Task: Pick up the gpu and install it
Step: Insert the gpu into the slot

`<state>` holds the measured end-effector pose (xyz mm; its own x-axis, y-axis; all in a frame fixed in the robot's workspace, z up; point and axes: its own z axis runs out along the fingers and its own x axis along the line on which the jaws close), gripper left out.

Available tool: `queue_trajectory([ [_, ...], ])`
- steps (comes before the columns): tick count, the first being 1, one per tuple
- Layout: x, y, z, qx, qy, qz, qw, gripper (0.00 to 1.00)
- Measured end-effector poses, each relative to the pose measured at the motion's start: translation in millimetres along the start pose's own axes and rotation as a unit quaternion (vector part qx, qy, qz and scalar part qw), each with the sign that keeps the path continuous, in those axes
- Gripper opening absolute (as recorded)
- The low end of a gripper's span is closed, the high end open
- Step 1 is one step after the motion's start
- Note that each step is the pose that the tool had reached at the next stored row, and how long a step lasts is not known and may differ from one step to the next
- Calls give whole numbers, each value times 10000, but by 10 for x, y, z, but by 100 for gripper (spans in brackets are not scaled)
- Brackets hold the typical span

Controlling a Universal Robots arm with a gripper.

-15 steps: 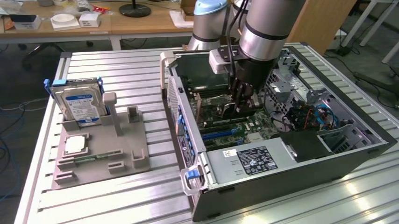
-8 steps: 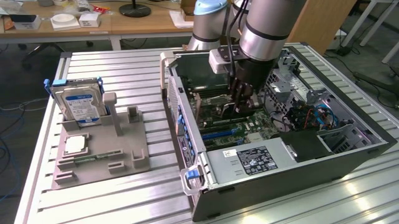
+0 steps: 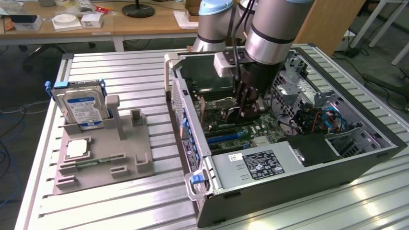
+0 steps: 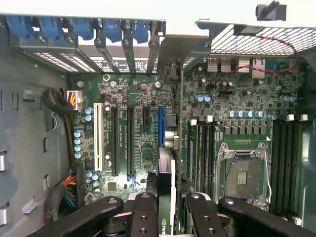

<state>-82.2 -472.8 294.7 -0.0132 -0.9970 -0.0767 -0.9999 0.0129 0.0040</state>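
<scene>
In the exterior view you see the black two-fingered gripper (image 3: 246, 108) down inside the open black computer case (image 3: 357, 158), over its green motherboard (image 3: 255, 129). It is well apart from the grey plastic parts holder (image 3: 128, 158) on the ribbed aluminium table (image 3: 115, 211). A silver hard drive with a blue-white label (image 3: 80, 108) stands upright in that holder.

In the wrist view your gripper (image 4: 170, 200) is clamped on the thin dark gpu card (image 4: 166, 182), seen edge-on. The card is in line with the blue expansion slot (image 4: 161, 126); you cannot tell whether it touches the slot.
</scene>
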Motion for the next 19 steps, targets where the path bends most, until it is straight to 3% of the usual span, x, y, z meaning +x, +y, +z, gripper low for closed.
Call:
queue_trajectory([
  [7,16,-1,102,-2,0,0,10000,27],
  [17,43,0,130,-2,4,-1,10000,27],
  [19,43,1,130,-23,4,2,10000,27],
])
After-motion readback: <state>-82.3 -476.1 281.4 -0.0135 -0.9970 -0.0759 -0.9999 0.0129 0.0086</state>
